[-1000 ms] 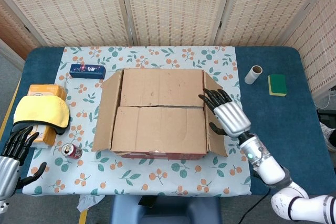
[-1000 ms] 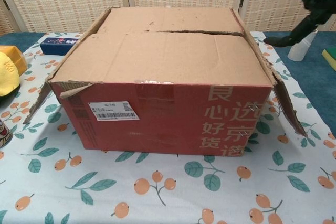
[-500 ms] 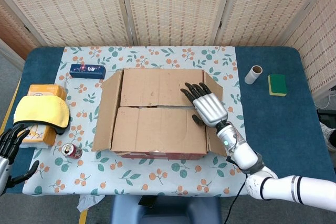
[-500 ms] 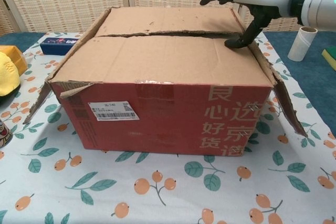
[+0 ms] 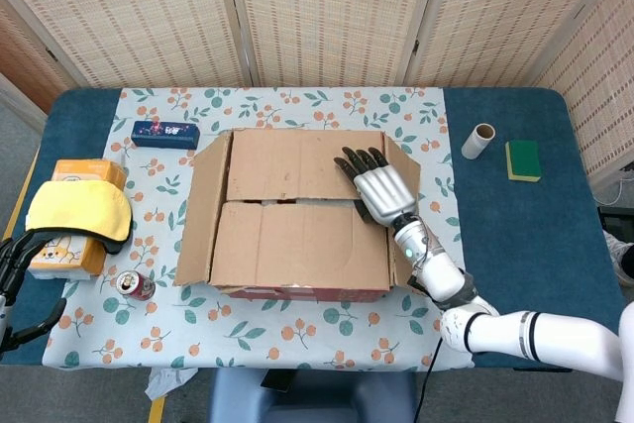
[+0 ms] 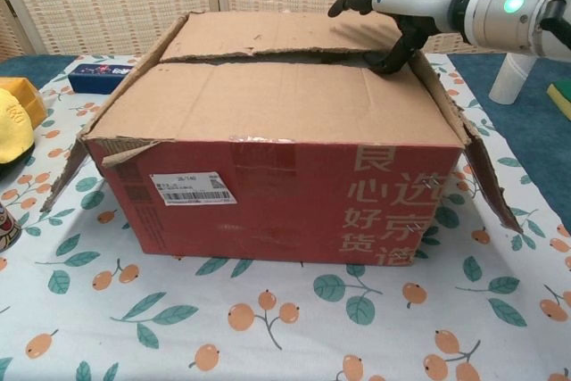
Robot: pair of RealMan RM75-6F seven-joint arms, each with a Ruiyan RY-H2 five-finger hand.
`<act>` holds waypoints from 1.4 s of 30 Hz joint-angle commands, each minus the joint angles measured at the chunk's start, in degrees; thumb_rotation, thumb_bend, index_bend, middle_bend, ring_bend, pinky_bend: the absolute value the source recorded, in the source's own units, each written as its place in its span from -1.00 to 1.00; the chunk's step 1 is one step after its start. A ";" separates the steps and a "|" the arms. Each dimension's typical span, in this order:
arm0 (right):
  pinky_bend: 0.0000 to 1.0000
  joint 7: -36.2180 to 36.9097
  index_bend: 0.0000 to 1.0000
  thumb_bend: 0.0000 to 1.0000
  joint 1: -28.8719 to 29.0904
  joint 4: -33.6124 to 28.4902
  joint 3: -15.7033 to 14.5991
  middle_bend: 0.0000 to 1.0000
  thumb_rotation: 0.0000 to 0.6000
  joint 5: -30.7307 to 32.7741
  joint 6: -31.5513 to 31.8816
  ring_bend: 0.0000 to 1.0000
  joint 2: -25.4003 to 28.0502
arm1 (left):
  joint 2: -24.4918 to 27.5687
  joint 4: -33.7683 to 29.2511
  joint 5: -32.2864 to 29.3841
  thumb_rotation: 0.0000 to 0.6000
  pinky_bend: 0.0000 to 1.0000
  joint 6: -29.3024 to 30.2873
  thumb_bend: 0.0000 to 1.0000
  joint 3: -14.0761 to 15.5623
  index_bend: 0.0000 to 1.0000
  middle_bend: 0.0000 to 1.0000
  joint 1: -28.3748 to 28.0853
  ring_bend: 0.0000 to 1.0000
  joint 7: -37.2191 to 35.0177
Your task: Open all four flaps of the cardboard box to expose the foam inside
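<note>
The cardboard box (image 5: pixel 297 215) sits mid-frame on my table, its two top flaps flat, side flaps splayed. My right hand (image 5: pixel 378 188) hovers over the far flap (image 5: pixel 292 163) at the seam, fingers apart, thumb hooked under. My left hand (image 5: pixel 14 274), lower left, is open.

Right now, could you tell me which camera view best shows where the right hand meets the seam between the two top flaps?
The chest view: the right hand sits side-on there, its thumb dipping into the seam of the cardboard box. The head view shows the hand from above, covering the seam beneath it.
</note>
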 commanded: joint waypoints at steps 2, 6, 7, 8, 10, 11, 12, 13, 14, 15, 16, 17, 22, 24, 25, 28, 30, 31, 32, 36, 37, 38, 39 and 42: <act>-1.00 0.64 -1.00 -0.14 0.89 1.42 -0.22 -1.00 1.00 0.05 0.20 -1.00 -0.83 | -0.04 0.16 -0.19 1.00 -1.00 0.07 -0.21 -0.10 -1.00 -1.00 0.07 -1.00 -0.35; -1.00 3.24 -1.00 -0.14 0.94 2.14 0.39 -1.00 1.00 -1.09 0.63 -1.00 -0.87 | -0.14 0.43 -0.55 1.00 -1.00 0.05 -0.21 -0.28 -1.00 -1.00 0.12 -1.00 -0.66; -1.00 4.02 -1.00 -0.14 0.92 2.29 0.70 -1.00 1.00 -1.58 0.82 -1.00 -0.83 | -0.25 0.54 -0.55 1.00 -1.00 0.06 -0.21 -0.34 -1.00 -1.00 0.11 -1.00 -0.44; -1.00 4.81 -1.00 -0.14 0.88 2.53 1.04 -1.00 1.00 -2.18 1.11 -1.00 -0.83 | -0.37 0.65 -0.55 1.00 -1.00 0.07 -0.21 -0.38 -1.00 -1.00 0.10 -1.00 -0.16; -1.00 6.37 -1.00 -0.14 0.87 3.40 1.70 -1.00 1.00 -3.85 1.87 -1.00 -0.90 | -0.46 0.72 -0.50 1.00 -1.00 -0.02 -0.21 -0.40 -1.00 -1.00 0.03 -1.00 -0.18; -1.00 6.95 -1.00 -0.14 0.89 3.77 1.96 -1.00 1.00 -4.42 2.12 -1.00 -0.91 | -0.42 0.73 -0.54 1.00 -1.00 -0.02 -0.21 -0.44 -1.00 -1.00 0.01 -1.00 -0.41; -1.00 7.67 -1.00 -0.14 0.92 4.12 2.32 -1.00 1.00 -4.98 2.43 -1.00 -0.85 | -0.38 0.80 -0.67 1.00 -1.00 0.04 -0.21 -0.53 -1.00 -1.00 0.03 -1.00 -0.70; -1.00 8.15 -1.00 -0.14 0.94 4.30 2.61 -1.00 1.00 -5.33 2.67 -1.00 -0.78 | -0.36 0.88 -0.82 1.00 -1.00 0.04 -0.21 -0.60 -1.00 -1.00 0.04 -1.00 -0.94; -1.00 8.56 -1.00 -0.14 0.98 4.48 2.89 -1.00 1.00 -5.64 2.94 -1.00 -0.71 | -0.32 0.96 -0.99 1.00 -1.00 0.00 -0.21 -0.67 -1.00 -1.00 0.05 -1.00 -1.19; -1.00 9.09 -1.00 -0.14 1.02 4.68 3.29 -1.00 1.00 -6.10 3.38 -1.00 -0.65 | -0.21 1.06 -1.12 1.00 -1.00 -0.12 -0.22 -0.67 -1.00 -1.00 0.04 -1.00 -1.62; -1.00 9.58 -1.00 -0.14 1.07 4.85 3.65 -1.00 1.00 -6.44 3.69 -1.00 -0.65 | -0.08 1.08 -1.08 1.00 -1.00 -0.20 -0.22 -0.62 -1.00 -1.00 0.00 -1.00 -2.18; -1.00 10.04 -1.00 -0.14 1.13 5.04 3.98 -1.00 1.00 -6.70 3.93 -1.00 -0.62 | 0.04 1.12 -1.01 1.00 -1.00 -0.22 -0.22 -0.61 -1.00 -1.00 -0.07 -1.00 -2.80; -1.00 11.33 -1.00 -0.14 2.05 6.70 5.77 -1.00 1.00 -6.66 4.36 -1.00 -0.50 | 0.03 1.64 -0.94 1.00 -1.00 -0.48 -0.23 -0.65 -1.00 -1.00 -0.30 -1.00 -3.32; -1.00 11.78 -1.00 -0.14 2.61 7.65 6.55 -1.00 1.00 -6.19 4.23 -1.00 -0.59 | 0.00 1.72 -1.23 1.00 -1.00 -0.57 -0.23 -0.78 -1.00 -1.00 -0.31 -1.00 -3.65; -1.00 12.00 -1.00 -0.14 2.85 8.05 6.85 -1.00 1.00 -6.06 4.14 -1.00 -0.63 | 0.02 1.79 -1.38 1.00 -1.00 -0.64 -0.23 -0.81 -1.00 -1.00 -0.32 -1.00 -3.96; -1.00 12.95 -1.00 -0.14 3.65 9.41 7.84 -1.00 1.00 -6.17 3.98 -1.00 -0.79 | 0.49 2.00 -1.26 1.00 -1.00 -1.06 -0.23 -0.55 -1.00 -1.00 -0.55 -1.00 -6.91; -1.00 13.54 -1.00 -0.14 4.34 10.93 8.40 -1.00 1.00 -6.51 3.82 -1.00 -1.16 | 0.51 2.48 -1.48 1.00 -1.00 -1.26 -0.23 -0.57 -1.00 -1.00 -0.61 -1.00 -7.80; -1.00 13.78 -1.00 -0.14 4.89 12.19 8.72 -1.00 1.00 -6.53 3.57 -1.00 -1.51 | 0.37 2.79 -1.71 1.00 -1.00 -1.45 -0.23 -0.59 -1.00 -1.00 -0.62 -1.00 -7.94; -1.00 13.87 -1.00 -0.14 5.35 13.24 8.96 -1.00 1.00 -6.35 3.26 -1.00 -1.78 | 0.27 2.97 -1.86 1.00 -1.00 -1.65 -0.23 -0.59 -1.00 -1.00 -0.66 -1.00 -8.13; -1.00 13.81 -1.00 -0.14 7.98 19.67 10.06 -1.00 1.00 -5.07 1.49 -1.00 -3.47 | 0.10 3.77 -2.96 1.00 -1.00 -2.53 -0.23 -0.88 -1.00 -1.00 -0.84 -1.00 -9.43; -1.00 13.77 -1.00 -0.14 8.65 21.36 10.30 -1.00 1.00 -4.88 1.08 -1.00 -3.90 | 0.10 3.91 -3.32 1.00 -1.00 -2.73 -0.23 -0.97 -1.00 -1.00 -0.84 -1.00 -9.78; -1.00 13.71 -1.00 -0.14 9.42 23.39 10.54 -1.00 1.00 -4.65 0.51 -1.00 -4.40 | 0.15 4.04 -3.74 1.00 -1.00 -2.96 -0.23 -1.11 -1.00 -1.00 -0.85 -1.00 -10.13; -1.00 13.72 -1.00 -0.14 10.46 26.16 10.84 -1.00 1.00 -4.30 -0.37 -1.00 -5.13 | 0.16 4.24 -4.32 1.00 -1.00 -3.25 -0.23 -1.29 -1.00 -1.00 -0.84 -1.00 -10.47; -1.00 14.35 -1.00 -0.14 12.85 33.67 11.39 -1.00 1.00 -3.07 -3.41 -1.00 -7.16 | -0.04 4.89 -5.83 1.00 -1.00 -4.21 -0.23 -1.85 -1.00 -1.00 -0.94 -1.00 -10.78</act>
